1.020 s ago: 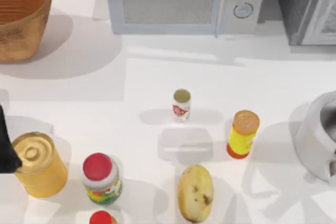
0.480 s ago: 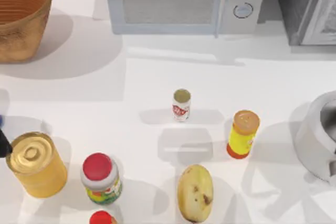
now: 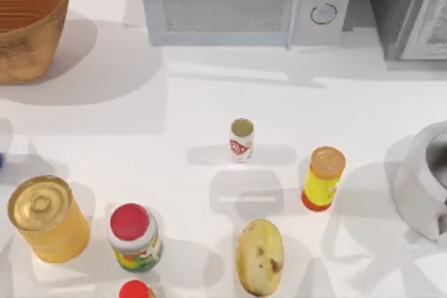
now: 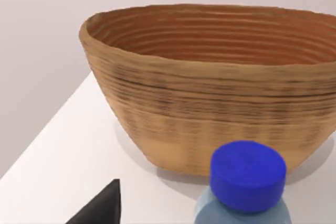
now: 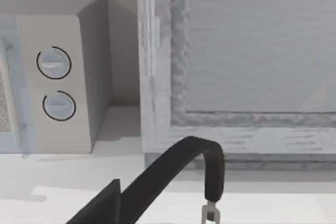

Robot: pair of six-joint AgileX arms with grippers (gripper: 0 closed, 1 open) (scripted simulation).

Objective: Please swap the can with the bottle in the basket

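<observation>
The can (image 3: 242, 139), small with a red-and-white label, stands upright in the middle of the table. At the back left sits the wicker basket (image 3: 28, 40), also close ahead in the left wrist view (image 4: 210, 114). A bottle (image 4: 248, 182) with a blue cap and pale body stands on the table in front of the basket, close to the left wrist camera. Beside it is a black part of my left gripper (image 4: 102, 209), apart from the bottle. A black part of my right gripper (image 5: 102, 208) hangs near the microwave, off the table's right side.
A microwave (image 3: 244, 1) lines the back, with a grey appliance (image 3: 412, 5) to its right. A golden tin (image 3: 47, 218), a red-capped jar (image 3: 134, 239), a potato (image 3: 259, 256) and a yellow bottle (image 3: 323, 178) stand along the front. A grey pot (image 3: 426, 186) sits at the right edge.
My left arm's black tip has slid off the left edge of the top view. The can and the other objects have not moved.
</observation>
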